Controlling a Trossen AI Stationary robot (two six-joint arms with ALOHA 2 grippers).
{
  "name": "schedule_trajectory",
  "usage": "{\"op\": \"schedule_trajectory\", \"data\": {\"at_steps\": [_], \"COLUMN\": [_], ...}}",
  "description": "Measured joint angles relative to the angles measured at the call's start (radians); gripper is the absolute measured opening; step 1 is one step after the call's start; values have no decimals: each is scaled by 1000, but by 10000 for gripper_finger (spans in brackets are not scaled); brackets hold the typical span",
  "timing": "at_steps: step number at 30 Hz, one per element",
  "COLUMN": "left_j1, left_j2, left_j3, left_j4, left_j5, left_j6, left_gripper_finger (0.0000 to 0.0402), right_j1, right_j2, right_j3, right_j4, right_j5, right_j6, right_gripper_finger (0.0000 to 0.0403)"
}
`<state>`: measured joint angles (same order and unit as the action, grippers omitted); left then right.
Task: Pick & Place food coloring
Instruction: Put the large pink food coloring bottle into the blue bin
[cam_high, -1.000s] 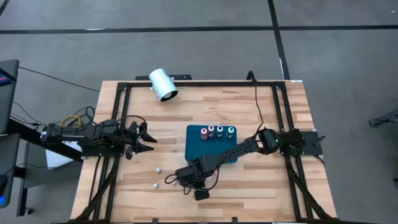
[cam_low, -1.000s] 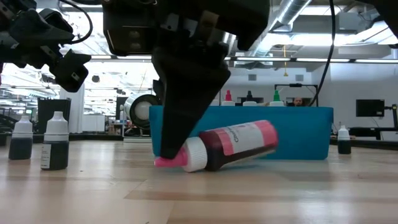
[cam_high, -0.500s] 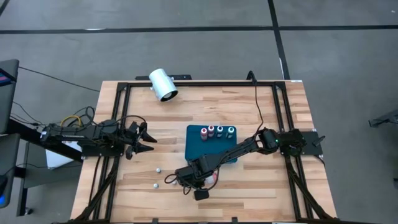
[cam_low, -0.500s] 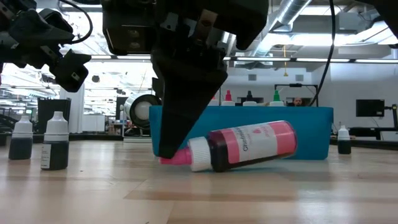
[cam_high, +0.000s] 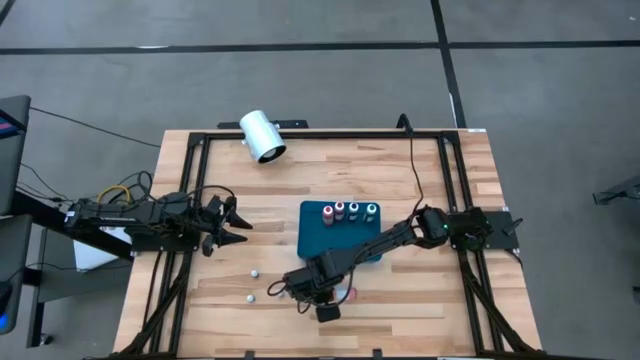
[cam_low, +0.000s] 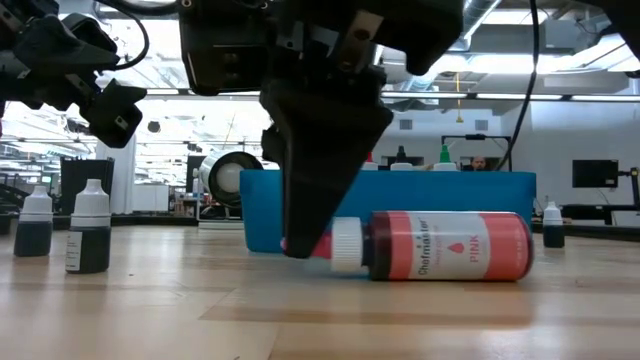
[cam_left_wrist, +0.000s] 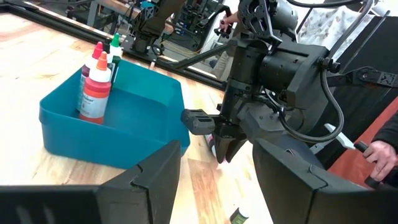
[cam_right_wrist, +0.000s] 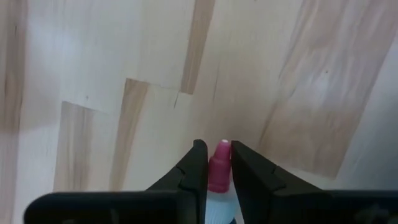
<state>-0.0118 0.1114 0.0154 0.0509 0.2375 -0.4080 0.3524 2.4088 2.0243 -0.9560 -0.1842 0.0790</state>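
Four bottles (cam_high: 349, 211) already stand in the blue bin (cam_high: 315, 243) behind the right pincer (cam_right_wrist: 213, 163), which grips the pink bottle's (cam_low: 440, 246) cap on the desk (cam_high: 420, 300); two bottles (cam_low: 60, 230) wait beside the open left pincer (cam_high: 236, 227).

left arm (cam_high: 140, 222): dark, yellow wires | right arm (cam_high: 400, 236): dark, black cable

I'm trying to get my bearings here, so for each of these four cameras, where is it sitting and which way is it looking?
High view: overhead, straight down on the table, both arms, blue bin.
Low view: table height, looking level at the pink bottle lying flat, right gripper at its cap.
Left wrist view: past the left gripper toward the right arm.
Right wrist view: down at the wood, fingers pinching the pink cap.
Low and right wrist views share that bottle.
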Motion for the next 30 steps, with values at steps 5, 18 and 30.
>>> {"op": "schedule_trajectory", "data": {"at_steps": [5,18,30], "left_j1": [0,0,0], "left_j2": [0,0,0], "left_j3": [0,0,0], "left_j4": [0,0,0], "left_j5": [0,0,0], "left_j6": [5,5,5], "left_gripper_finger": [193,193,193], "right_j1": [3,8,8], "right_j2": [0,0,0], "right_j3": [0,0,0], "right_j4": [-37,-38,-38], "right_j5": [0,7,9], "right_j6": [0,-7,0], "right_gripper_finger": [49,23,1]}}
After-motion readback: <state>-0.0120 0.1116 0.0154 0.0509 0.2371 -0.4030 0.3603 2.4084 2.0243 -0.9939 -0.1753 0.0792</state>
